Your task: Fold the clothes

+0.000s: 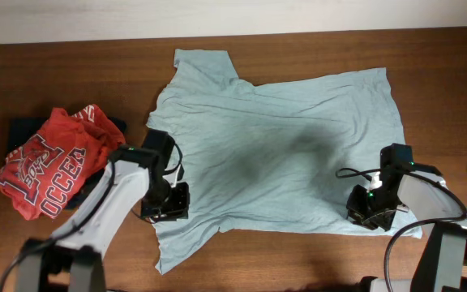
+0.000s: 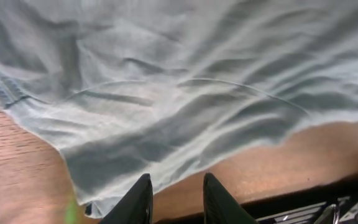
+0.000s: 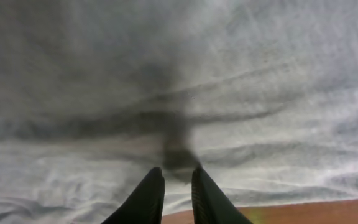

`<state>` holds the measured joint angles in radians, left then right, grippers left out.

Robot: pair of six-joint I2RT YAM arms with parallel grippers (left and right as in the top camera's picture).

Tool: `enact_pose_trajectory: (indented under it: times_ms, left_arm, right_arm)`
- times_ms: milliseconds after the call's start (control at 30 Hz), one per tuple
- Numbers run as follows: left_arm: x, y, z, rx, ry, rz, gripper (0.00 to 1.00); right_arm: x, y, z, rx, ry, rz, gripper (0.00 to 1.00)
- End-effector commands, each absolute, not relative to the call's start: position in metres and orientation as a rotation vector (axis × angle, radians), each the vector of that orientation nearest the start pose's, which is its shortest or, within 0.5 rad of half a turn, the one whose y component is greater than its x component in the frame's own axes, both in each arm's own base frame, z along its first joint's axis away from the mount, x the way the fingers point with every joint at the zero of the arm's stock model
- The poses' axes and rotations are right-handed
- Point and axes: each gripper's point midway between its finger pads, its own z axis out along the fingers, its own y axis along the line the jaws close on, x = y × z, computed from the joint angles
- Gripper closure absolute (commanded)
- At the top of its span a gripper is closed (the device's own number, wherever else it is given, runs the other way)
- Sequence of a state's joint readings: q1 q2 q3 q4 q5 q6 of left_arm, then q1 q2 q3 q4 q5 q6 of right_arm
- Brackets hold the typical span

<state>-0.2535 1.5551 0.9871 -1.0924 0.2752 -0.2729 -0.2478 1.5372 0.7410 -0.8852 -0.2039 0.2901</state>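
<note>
Creased pale grey-teal cotton T-shirt [image 1: 274, 146] lies flat, long axis along the table's [image 1: 444, 65] front edge, collar left. Left gripper [image 2: 178, 193] and right gripper [image 3: 178, 186] stand slightly parted, empty.

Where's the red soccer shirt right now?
In the overhead view, the red shirt lies crumpled on a dark garment, left of the spread grey-teal T-shirt.

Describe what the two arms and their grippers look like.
The left arm and right arm match: pale grey-white links, black joints. The left gripper and right gripper are boxy and black with slim tapered black fingers. A thin black cable loops beside each wrist; the right one shows a small green light.
</note>
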Motion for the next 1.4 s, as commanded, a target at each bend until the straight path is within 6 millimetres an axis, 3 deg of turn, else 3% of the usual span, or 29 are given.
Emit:
enact_pose_trajectory:
  times_ms: [0, 133, 267, 400, 467, 633, 733, 833, 1367]
  left_arm:
    - [0.227, -0.107, 0.082, 0.047, 3.157, -0.424, 0.7]
    - [0.235, -0.111, 0.107, 0.124, 3.07, -0.478, 0.57]
    - [0.234, -0.097, 0.121, 0.067, 3.057, -0.392, 0.54]
    - [0.212, -0.07, 0.121, -0.229, 3.116, -0.172, 0.55]
    - [0.2, -0.063, 0.119, -0.379, 3.101, -0.144, 0.55]
    - [0.169, -0.058, 0.098, -0.55, 3.105, -0.146, 0.44]
    - [0.153, -0.069, 0.078, -0.621, 3.136, -0.266, 0.41]
    - [0.136, -0.071, 0.058, -0.729, 3.177, -0.279, 0.4]
    - [0.11, -0.068, 0.001, -0.809, 3.194, -0.29, 0.37]
  right_arm:
    - [0.222, -0.012, 0.019, 0.79, 3.061, 0.386, 0.79]
    - [0.241, -0.014, 0.044, 0.741, 2.954, 0.403, 0.75]
    - [0.253, -0.017, 0.077, 0.69, 2.846, 0.388, 0.57]
    - [0.253, -0.017, 0.096, 0.665, 2.791, 0.38, 0.47]
    - [0.251, -0.016, 0.097, 0.666, 2.793, 0.381, 0.45]
    - [0.248, -0.015, 0.096, 0.672, 2.806, 0.383, 0.44]
    - [0.248, -0.016, 0.096, 0.671, 2.804, 0.382, 0.44]
    - [0.248, -0.016, 0.096, 0.671, 2.805, 0.382, 0.44]
    - [0.246, -0.016, 0.095, 0.675, 2.813, 0.377, 0.44]
